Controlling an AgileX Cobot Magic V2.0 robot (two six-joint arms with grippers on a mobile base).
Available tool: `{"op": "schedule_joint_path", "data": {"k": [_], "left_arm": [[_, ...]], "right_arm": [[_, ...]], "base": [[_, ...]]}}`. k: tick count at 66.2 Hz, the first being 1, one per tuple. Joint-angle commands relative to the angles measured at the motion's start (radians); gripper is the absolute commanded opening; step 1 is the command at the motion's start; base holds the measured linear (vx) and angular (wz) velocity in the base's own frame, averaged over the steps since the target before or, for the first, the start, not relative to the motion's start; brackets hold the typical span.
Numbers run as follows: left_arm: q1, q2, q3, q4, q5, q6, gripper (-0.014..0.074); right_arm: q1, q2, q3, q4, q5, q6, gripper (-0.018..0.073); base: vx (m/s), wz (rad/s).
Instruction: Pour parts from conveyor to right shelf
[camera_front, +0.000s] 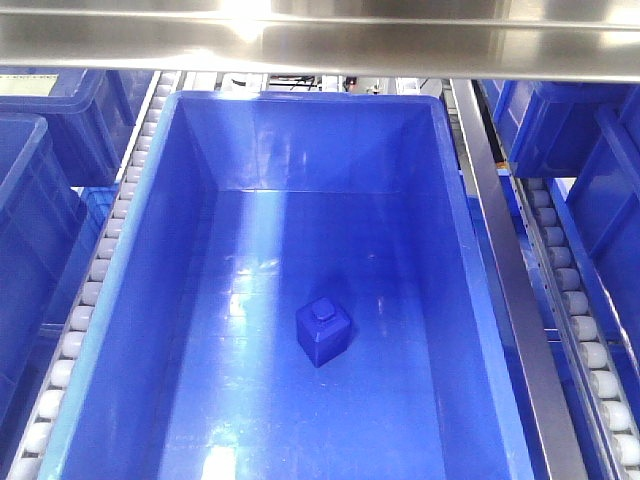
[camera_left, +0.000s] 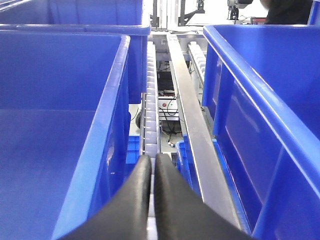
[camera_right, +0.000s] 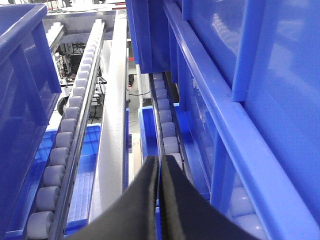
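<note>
One blue block (camera_front: 323, 333) lay in the front view, alone inside one large open tub (camera_front: 150, 300) at the centre. Parts of two more tubs showed at nine o'clock (camera_front: 35, 230) and two at three o'clock (camera_front: 600, 170). Two roller lanes flanked the centre tub, one at eight o'clock (camera_front: 85, 300) and one at four o'clock (camera_front: 580, 310). Each wrist view showed two black fingers (camera_left: 135, 200) (camera_right: 145, 200), pressed together.

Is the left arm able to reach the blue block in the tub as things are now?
Probably not directly. The left gripper is shut and sits low between two tubs, over the roller lane. The block lies on the floor of a deep tub, so the arm must first rise over the wall.
</note>
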Motion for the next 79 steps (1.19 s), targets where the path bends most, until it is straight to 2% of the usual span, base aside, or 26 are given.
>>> {"op": "schedule_joint_path", "data": {"k": [1, 6, 15, 28, 36, 79], "left_arm": [[-0.007, 0.018, -0.020, -0.008, -0.079, -0.008, -0.0006], [-0.007, 0.018, -0.020, -0.008, -0.079, -0.008, -0.0006], [-0.007, 0.018, -0.020, -0.008, -0.079, -0.008, -0.0006], [-0.007, 0.018, -0.020, -0.008, -0.079, -0.008, -0.0006], [-0.007, 0.018, -0.020, -0.008, -0.079, -0.008, -0.0006], [-0.007, 0.018, -0.020, -0.008, -0.079, -0.008, -0.0006]], "right_arm": [[0.001, -0.012, 0.009, -0.003, -0.069, -0.009, -0.0008], [0.001, -0.012, 0.009, 0.013, -0.070, -0.021, -0.0008], [0.001, -0.012, 0.009, 0.126, -0.102, -0.075, -0.0008], [0.001, -0.012, 0.009, 0.135, -0.125, -0.217, -0.0008], [0.001, -0.012, 0.009, 0.186, -0.115, -0.293, -0.0008], [0.001, -0.012, 0.009, 0.207, -0.107, -0.297, -0.0008]], "base": [[0.00, 0.00], [0.00, 0.00], [0.00, 0.00], [0.00, 0.00], [0.00, 0.00], [0.00, 0.00]]}}
